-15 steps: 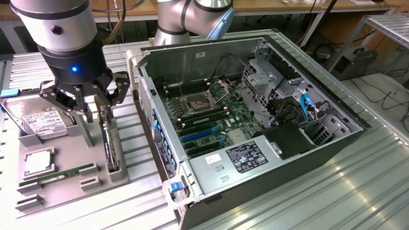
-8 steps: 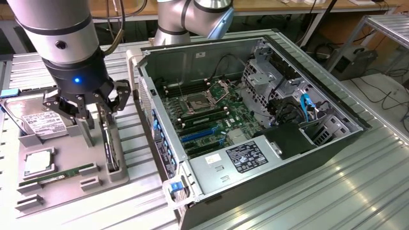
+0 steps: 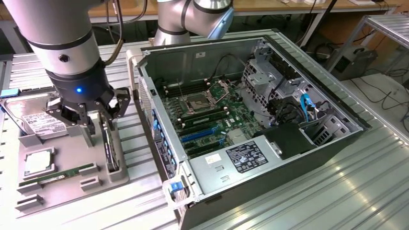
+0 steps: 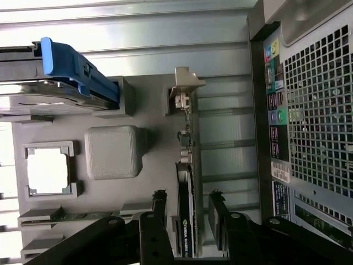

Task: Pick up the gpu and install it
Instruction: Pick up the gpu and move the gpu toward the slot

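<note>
The gpu is a thin dark card standing on edge in a slot of the grey holder tray, its silver bracket at one end. My gripper is open and straddles the card, one black finger on each side with a small gap to it. In the exterior view the gripper hangs low over the gpu at the tray's right edge, just to the exterior view's left of the open computer case. Blue card slots show on the motherboard inside the case.
The tray also holds a silver hard drive with a blue clip, a square processor and a green memory stick. The case's rear panel stands close beside the gpu. Ribbed metal tabletop surrounds everything.
</note>
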